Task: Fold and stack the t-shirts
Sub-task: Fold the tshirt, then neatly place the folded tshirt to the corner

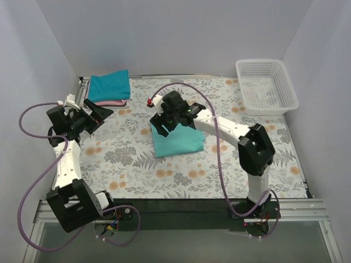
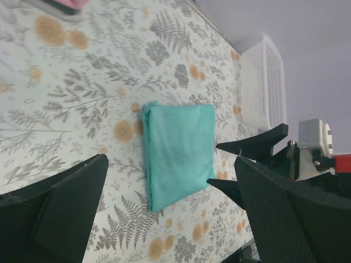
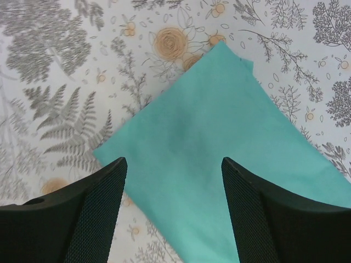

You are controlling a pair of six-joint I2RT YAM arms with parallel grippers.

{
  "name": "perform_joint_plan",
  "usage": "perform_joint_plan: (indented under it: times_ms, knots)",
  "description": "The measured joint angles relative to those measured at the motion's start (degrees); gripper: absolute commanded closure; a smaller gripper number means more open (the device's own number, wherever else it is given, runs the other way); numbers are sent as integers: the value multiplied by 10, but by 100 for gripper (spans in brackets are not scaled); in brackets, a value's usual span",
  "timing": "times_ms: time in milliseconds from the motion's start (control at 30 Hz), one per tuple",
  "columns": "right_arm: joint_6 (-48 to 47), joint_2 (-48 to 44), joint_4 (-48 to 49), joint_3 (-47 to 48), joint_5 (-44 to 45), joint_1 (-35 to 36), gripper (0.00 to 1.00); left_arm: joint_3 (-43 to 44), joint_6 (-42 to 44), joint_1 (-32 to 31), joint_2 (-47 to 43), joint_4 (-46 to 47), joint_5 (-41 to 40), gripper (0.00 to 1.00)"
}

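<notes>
Your workspace is a table (image 1: pixel 137 164) covered by a smooth printed sheet of grey ferns and orange blossoms, shut in by plain pale walls (image 1: pixel 175 33) on three sides. A white basket (image 1: pixel 259 61) of rigid plastic mesh, rectangular with flared sides, sits at the far right corner.

Shirts:
- The sea-green shirt (image 1: pixel 178 142) lies near the middle of the table. It is folded into a flat, roughly rectangular packet of soft matte cloth. The right wrist view shows its surface (image 3: pixel 219 164) smooth, with one corner slightly uneven. The left wrist view shows a layered fold along one long edge (image 2: pixel 178 153).
- The teal-blue shirt (image 1: pixel 109 86) lies folded at the far left corner, on top of the pink shirt (image 1: pixel 115 102). Only a thin pink edge shows beneath it.

Tools:
- Your left gripper (image 1: pixel 96 116) hangs above the left side of the table, well apart from both piles. Its dark, textured fingers (image 2: pixel 71 203) are spread wide with nothing between them.
- Your right gripper (image 1: pixel 171 127) is directly over the far edge of the sea-green shirt. Its jaws stand apart, and its mesh-patterned pads (image 3: pixel 98 208) hang well above the cloth. The tips do not touch the fabric.
</notes>
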Motion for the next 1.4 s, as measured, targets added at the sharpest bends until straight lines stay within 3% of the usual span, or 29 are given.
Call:
perform_joint_plan:
  times_ms: [133,367,767,867,1067,1233,1400]
  knots:
    - [25,102,5,76,73,26,37,0,2,20,-15,-61,-62,6]
    - [49,200,8,154,144,41,39,-1,15,20,-34,-144,-150,4]
    - [66,284,27,204,179,49,44,-23,26,20,-92,-155,-162,2]
    - [71,293,41,207,182,50,52,-37,29,20,-90,-156,-157,2]
    - [77,298,62,205,176,42,97,-71,32,16,-87,-156,-143,2]
    - [98,296,70,202,122,20,99,-97,20,-21,-76,-129,-135,2]
    - [137,290,66,197,25,-17,99,-142,-29,-116,-31,-55,-134,2]
